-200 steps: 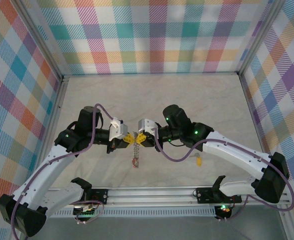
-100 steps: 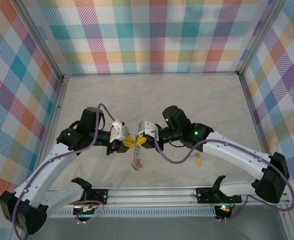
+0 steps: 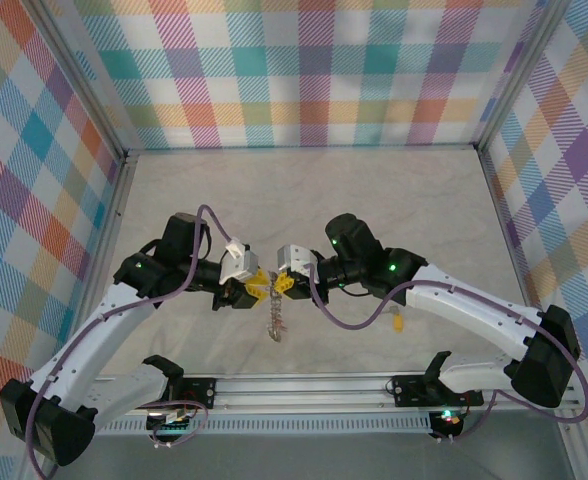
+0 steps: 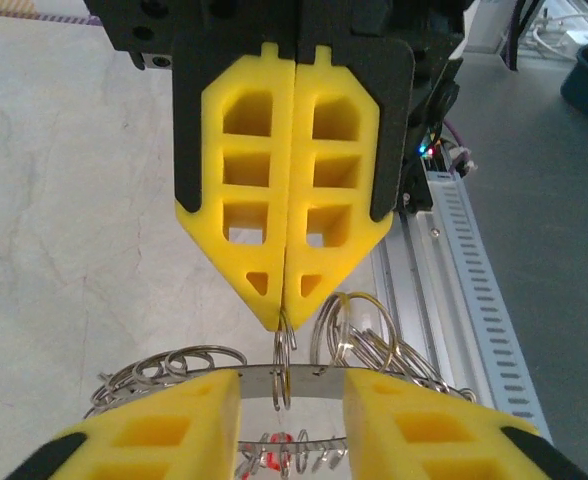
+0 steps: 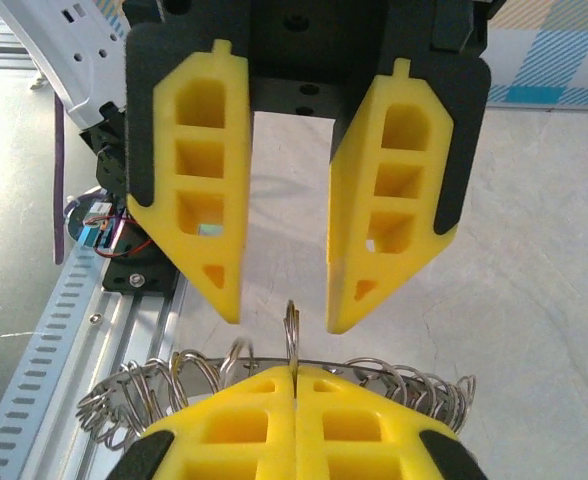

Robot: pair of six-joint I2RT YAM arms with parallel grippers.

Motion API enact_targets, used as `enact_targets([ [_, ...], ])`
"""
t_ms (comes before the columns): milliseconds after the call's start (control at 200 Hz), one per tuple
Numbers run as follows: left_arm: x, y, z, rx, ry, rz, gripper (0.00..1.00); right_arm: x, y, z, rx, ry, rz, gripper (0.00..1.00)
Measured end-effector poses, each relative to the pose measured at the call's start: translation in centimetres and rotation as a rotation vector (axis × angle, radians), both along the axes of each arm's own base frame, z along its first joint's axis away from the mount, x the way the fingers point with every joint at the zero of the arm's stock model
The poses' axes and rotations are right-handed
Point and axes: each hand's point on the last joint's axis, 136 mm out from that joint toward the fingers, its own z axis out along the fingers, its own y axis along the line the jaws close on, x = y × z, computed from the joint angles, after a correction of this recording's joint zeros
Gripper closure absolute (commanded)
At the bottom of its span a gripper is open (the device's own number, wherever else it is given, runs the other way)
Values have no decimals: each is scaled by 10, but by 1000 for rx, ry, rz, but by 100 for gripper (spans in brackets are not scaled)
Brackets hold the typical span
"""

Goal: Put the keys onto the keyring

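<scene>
1. Top external: left gripper (image 3: 258, 289) and right gripper (image 3: 280, 284) tip to tip above the near half of the bench (image 3: 304, 200), just beyond the rail (image 3: 374, 385).
2. Below their meeting point, keyring (image 3: 274, 318) dangling from the tips and trailing toward the near edge; single pieces too small to tell apart here.
3. One yellow-tagged key (image 3: 397, 322) flat on the bench, well apart from the keyring, off to its right.
4. Left wrist: left gripper (image 4: 291, 388) parted, a clear gap between its yellow fingers (image 4: 154, 435), nothing clamped.
5. Across that gap, the keyring's thin silver band (image 4: 259, 374), level and close to both inner finger edges; contact with either impossible to tell.
6. Facing it, right gripper (image 4: 284, 300) closed, yellow halves flush along the midline, tips pinching the keyring by one small ring (image 4: 284, 345) threaded on the band.
7. More small rings (image 4: 174, 362) bunched to either side of the band, with a spot of red low in the gap.
8. Right wrist: right gripper (image 5: 294, 378) pressed together with no gap, the pinched ring (image 5: 292, 325) upright out of the seam between its tips.
9. Opposite, left gripper (image 5: 284, 315) spread wide enough for bench to show between its fingers, tips just short of the ring and seemingly clear of it.
10. Fringe of silver rings (image 5: 124, 400) fanned out to both sides behind the right gripper's fingertips.
</scene>
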Motion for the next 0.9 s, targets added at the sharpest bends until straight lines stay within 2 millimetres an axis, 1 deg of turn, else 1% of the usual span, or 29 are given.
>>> enact_targets([
  [100, 0, 0, 0, -1, -2, 0, 61, 0, 0, 0, 0, 0, 0, 100],
  [185, 0, 0, 1, -1, -2, 0, 61, 0, 0, 0, -1, 0, 0, 100],
  [250, 0, 0, 1, -1, -6, 2, 63, 0, 0, -1, -1, 1, 0, 100],
  [390, 1, 1, 4, -5, -23, 12, 65, 0, 0, -1, -2, 1, 0, 100],
  [625, 10, -3, 11, -33, -49, 38, 68, 0, 0, 0, 2, -1, -1, 100],
  [730, 13, -4, 9, -34, -47, 39, 67, 0, 1, 1, 8, -3, -2, 100],
  [900, 14, -5, 6, -25, -38, 36, 63, 1, 1, -1, 8, -3, -2, 100],
])
